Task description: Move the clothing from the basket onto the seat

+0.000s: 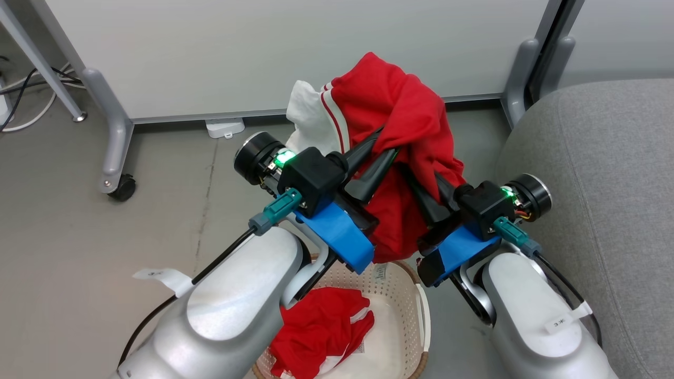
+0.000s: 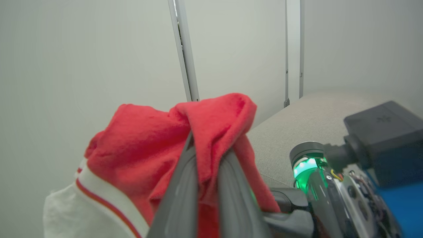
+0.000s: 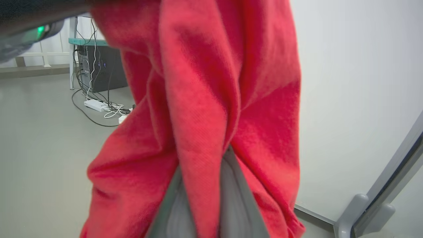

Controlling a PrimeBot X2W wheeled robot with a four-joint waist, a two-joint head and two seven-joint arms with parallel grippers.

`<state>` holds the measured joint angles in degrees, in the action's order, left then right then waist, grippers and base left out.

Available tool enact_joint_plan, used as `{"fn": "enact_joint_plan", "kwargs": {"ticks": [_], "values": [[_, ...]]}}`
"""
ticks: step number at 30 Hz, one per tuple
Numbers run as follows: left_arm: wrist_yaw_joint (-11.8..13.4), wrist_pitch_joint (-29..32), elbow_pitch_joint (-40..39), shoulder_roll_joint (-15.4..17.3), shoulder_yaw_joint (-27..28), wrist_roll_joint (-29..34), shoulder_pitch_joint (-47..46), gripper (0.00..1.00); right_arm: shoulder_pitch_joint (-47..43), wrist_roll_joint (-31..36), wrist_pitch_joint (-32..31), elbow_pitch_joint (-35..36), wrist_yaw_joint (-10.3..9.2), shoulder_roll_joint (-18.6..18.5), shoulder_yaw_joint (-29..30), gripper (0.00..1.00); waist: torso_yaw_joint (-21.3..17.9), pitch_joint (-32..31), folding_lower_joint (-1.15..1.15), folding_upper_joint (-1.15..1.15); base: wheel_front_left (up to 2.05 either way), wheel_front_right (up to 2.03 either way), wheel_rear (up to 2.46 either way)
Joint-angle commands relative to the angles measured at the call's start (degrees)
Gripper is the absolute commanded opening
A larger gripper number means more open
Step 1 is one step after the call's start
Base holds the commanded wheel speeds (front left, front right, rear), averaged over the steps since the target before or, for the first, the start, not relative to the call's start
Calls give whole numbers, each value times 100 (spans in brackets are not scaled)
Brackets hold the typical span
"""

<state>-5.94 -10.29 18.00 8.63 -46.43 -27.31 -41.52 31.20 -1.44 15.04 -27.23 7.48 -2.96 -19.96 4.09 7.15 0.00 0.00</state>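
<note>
Pinched tight in both left gripper (image 1: 387, 147) and right gripper (image 1: 409, 172), one bright red white-striped fabric garment (image 1: 400, 105), directly above the cream perforated plastic basket (image 1: 416, 295) with its red twin (image 1: 321, 326); off the right gripper's outer side, nearer that arm, the light grey upholstered seat (image 1: 605, 184).

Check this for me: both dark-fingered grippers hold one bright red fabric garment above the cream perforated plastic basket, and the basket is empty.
Not empty. The head view shows a second bright red fabric garment lying in the cream perforated plastic basket. The rest stands: the left gripper and right gripper both pinch the lifted red garment above it.
</note>
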Motion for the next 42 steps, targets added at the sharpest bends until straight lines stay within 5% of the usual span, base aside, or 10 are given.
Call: {"fn": "enact_joint_plan", "kwargs": {"ticks": [1,21,22,23,24,42], "values": [[-1,-49,-19,17,10,-28,-56,0,67,-28,22,-12,3,8,-12,0,-5,0,0,0,0,0,0],[80,-91,30,38,-34,-118,-51,0,-2,-149,22,66,3,11,-15,0,-35,39,0,0,0,0,0],[79,-90,31,31,-22,-131,-41,19,3,-155,22,66,3,11,-16,0,-32,43,0,0,0,0,0],[83,-93,34,30,-22,-131,-44,80,8,-164,22,68,3,11,-17,0,-28,45,0,0,0,0,0],[96,-108,30,33,-17,-119,-52,100,11,-175,22,72,3,11,-16,0,-25,49,0,0,0,0,0],[240,-203,-81,138,-165,-18,120,100,66,-18,23,273,3,7,871,0,-75,430,0,0,0,0,0]]}}
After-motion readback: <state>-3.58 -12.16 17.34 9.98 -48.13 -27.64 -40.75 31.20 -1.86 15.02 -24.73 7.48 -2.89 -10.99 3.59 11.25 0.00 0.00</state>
